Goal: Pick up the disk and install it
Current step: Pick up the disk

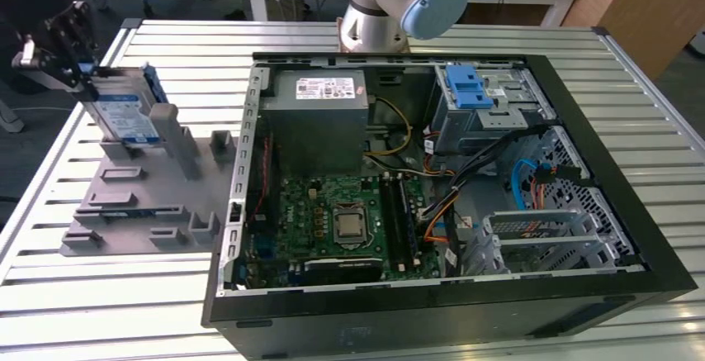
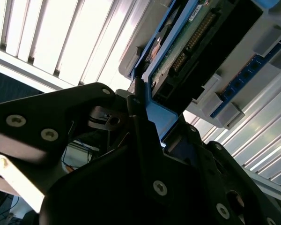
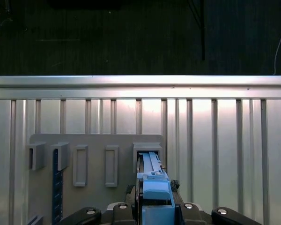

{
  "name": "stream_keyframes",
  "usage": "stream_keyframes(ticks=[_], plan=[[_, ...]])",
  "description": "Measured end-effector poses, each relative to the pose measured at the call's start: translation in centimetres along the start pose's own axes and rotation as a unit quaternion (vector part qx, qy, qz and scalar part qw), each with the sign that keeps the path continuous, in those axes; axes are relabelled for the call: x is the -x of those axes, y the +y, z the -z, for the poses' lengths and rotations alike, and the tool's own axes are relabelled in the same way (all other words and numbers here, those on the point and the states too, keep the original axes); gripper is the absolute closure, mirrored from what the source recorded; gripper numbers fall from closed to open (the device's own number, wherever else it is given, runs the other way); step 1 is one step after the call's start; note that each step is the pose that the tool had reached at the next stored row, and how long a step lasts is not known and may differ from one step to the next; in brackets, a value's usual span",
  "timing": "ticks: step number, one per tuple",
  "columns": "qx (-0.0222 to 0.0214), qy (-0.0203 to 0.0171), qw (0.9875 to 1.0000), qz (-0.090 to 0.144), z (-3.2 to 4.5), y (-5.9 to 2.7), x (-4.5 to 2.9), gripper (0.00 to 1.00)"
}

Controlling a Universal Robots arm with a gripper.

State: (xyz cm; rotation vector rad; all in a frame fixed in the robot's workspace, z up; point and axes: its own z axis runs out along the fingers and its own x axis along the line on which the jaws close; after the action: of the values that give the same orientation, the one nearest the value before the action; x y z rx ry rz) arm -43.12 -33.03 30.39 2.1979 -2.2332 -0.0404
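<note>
No print could be read anywhere; the white sticker point(image 1: 327, 88) on the grey power-supply box point(image 1: 314, 134) carried lines too fine to make out; the disk point(image 1: 119, 106) bore a white and blue label point(image 1: 130, 125), its lettering likewise illegible.

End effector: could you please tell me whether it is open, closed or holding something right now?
End effector: closed, holding the disk upright.

slatted table point(image 1: 650, 105): grey fixture plate point(image 1: 132, 212), computer case point(image 1: 441, 320)
</note>
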Motion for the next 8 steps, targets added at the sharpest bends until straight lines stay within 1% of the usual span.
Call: stream_keyframes(ticks=[8], plan=[[0.0001,0.0000,1.0000,0.000,0.50,0.01,0.01,0.64]])
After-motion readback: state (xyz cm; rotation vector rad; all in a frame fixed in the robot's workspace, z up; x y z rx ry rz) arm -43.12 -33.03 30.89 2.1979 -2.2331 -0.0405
